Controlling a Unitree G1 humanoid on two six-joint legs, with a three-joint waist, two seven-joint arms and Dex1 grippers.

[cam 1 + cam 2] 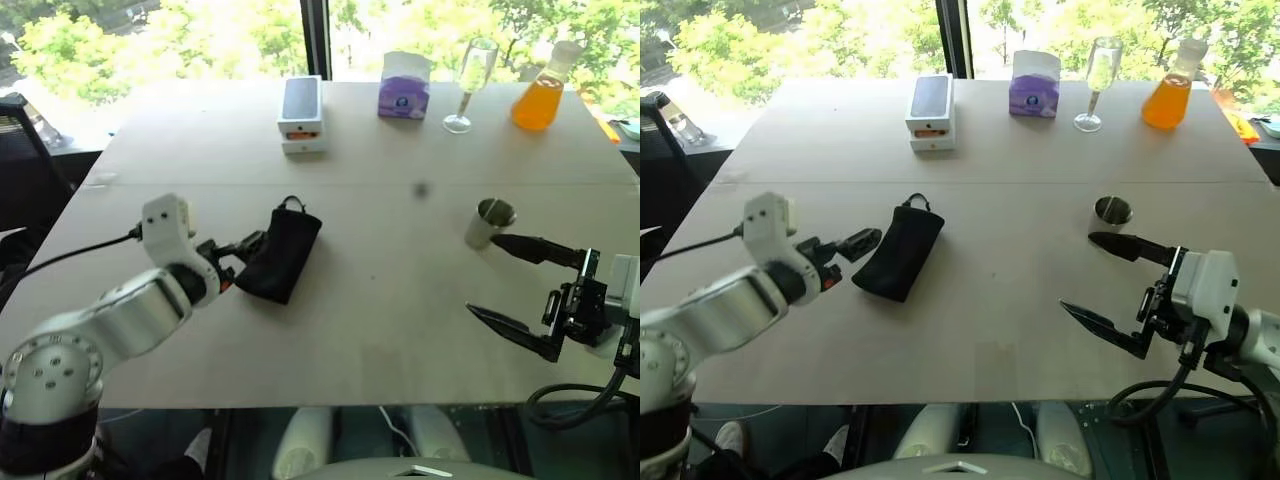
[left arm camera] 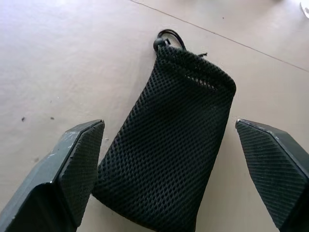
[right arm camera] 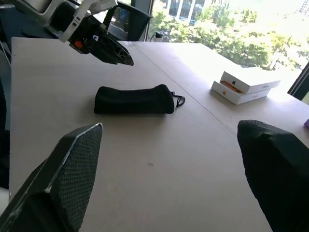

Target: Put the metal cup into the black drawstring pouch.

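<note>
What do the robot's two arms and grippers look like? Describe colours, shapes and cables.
The arms have rounded white-and-silver shells with black joints and trailing black cables. The left gripper and right gripper each carry two long, black, tapered fingers with textured pads. An orange mark sits at the left gripper's base.

Black drawstring pouch (image 2: 169, 154) showing black mesh weave, black cord at mouth. Metal cup (image 1: 489, 222) gleaming shiny silver. Desk (image 1: 380, 310) showing pale beige. Phone box (image 1: 301, 114) showing white with dark picture on lid. Tissue pack (image 1: 404, 87) showing purple. Flask (image 1: 541, 92) holding orange liquid. Wine glass (image 1: 470, 85) showing clear.
</note>
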